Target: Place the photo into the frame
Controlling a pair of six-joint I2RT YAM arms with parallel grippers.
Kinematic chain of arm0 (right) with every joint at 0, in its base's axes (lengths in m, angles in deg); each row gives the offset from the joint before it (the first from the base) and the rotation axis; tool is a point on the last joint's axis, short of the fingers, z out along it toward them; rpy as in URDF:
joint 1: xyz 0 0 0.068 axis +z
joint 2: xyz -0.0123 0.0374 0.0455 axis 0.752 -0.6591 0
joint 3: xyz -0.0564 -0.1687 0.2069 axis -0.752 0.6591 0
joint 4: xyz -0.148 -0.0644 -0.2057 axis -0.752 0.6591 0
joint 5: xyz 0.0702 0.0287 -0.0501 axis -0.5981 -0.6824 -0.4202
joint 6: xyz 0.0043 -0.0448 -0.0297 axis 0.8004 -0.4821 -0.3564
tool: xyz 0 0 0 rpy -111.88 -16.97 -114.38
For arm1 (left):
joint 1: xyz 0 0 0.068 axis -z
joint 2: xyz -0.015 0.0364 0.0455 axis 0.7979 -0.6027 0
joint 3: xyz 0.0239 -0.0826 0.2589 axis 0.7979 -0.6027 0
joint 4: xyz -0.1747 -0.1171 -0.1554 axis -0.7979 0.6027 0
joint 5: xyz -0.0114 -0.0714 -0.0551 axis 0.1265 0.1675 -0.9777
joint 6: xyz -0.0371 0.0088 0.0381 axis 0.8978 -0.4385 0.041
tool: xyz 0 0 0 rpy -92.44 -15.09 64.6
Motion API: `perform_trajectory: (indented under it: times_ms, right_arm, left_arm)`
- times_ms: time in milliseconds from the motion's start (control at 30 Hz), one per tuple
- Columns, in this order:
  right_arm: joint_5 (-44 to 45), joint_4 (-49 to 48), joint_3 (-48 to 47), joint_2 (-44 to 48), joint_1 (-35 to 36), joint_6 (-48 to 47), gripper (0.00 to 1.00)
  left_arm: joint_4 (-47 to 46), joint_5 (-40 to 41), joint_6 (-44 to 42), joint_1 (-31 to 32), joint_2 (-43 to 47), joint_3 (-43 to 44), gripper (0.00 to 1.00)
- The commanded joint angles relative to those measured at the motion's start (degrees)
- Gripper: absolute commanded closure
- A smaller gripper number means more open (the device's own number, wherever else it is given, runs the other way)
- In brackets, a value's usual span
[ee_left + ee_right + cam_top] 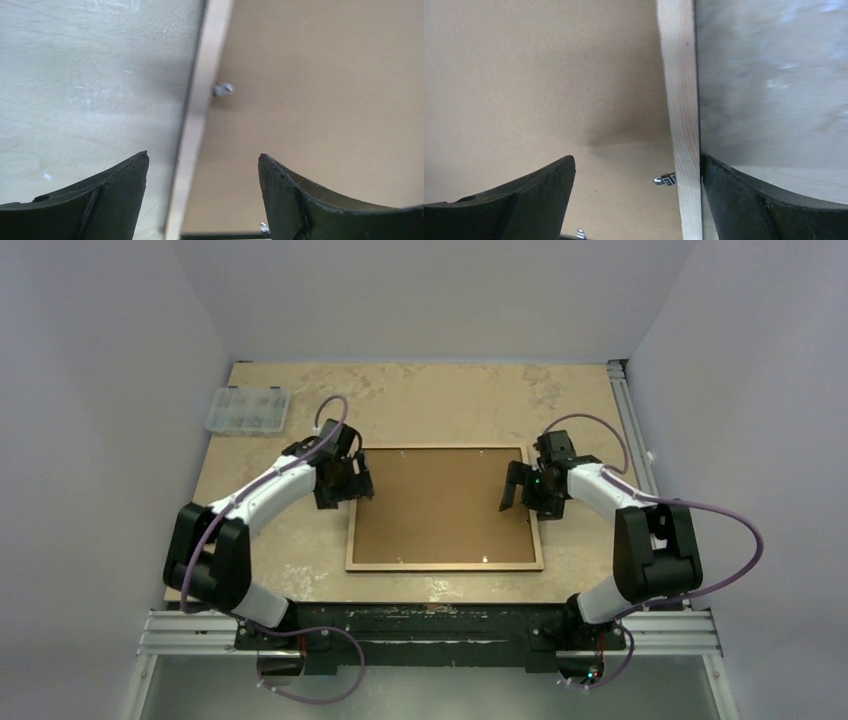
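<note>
The frame (445, 565) lies back-up at the middle of the table, showing its light tan wood rim. A plain brown backing board (440, 505) fills it. The photo is hidden. My left gripper (355, 480) is open over the frame's left rail (197, 115), one finger above the table and the other above the board (320, 100). My right gripper (515, 490) is open astride the right rail (681, 100), its outer finger (764, 205) close beside the wood. Nothing is held in either. Small metal tabs (223, 89) (665, 179) stick out from the rails over the board.
A clear plastic parts box (247, 409) sits at the table's back left corner. White walls close in the left, right and back sides. An aluminium rail (630, 430) runs along the table's right edge.
</note>
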Motion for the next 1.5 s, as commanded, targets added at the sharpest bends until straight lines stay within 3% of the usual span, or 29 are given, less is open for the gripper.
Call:
perform_trajectory:
  times_ms: [0,200,367,567,867,1033,1133,1467]
  right_arm:
    - [-2.31,-1.32,0.70,-1.39,8.20,4.14,0.06]
    - [1.25,-0.74,-2.65,-3.12,17.04,6.02,0.09]
    - [7.12,3.20,-4.50,-1.99,21.48,5.52,0.08]
    - [9.31,5.78,0.66,3.86,21.82,4.89,0.11]
    - [7.32,2.79,7.06,5.52,21.95,6.26,0.40]
    - [6.11,2.00,5.18,4.05,21.89,6.05,0.83]
    - [6.07,3.80,1.63,4.39,21.95,5.40,1.00]
    - [3.80,12.92,-11.86,5.23,21.86,4.63,1.00]
  left_arm:
    - [3.99,3.13,-1.54,0.02,10.52,0.28,0.20]
    - [3.43,0.10,-4.69,1.61,24.85,-3.37,0.10]
    - [1.19,-0.73,-6.30,8.21,32.21,-6.09,0.01]
    - [-3.93,-1.72,-7.49,17.29,35.69,-9.98,0.00]
    - [-12.26,-0.57,-10.28,28.62,31.98,-11.39,0.00]
    - [-15.92,2.17,-16.31,33.01,29.31,-10.86,0.01]
    - [-17.69,3.74,-20.35,35.38,27.69,-10.65,0.01]
    - [-23.54,16.37,-34.14,46.98,19.75,-10.58,0.01]
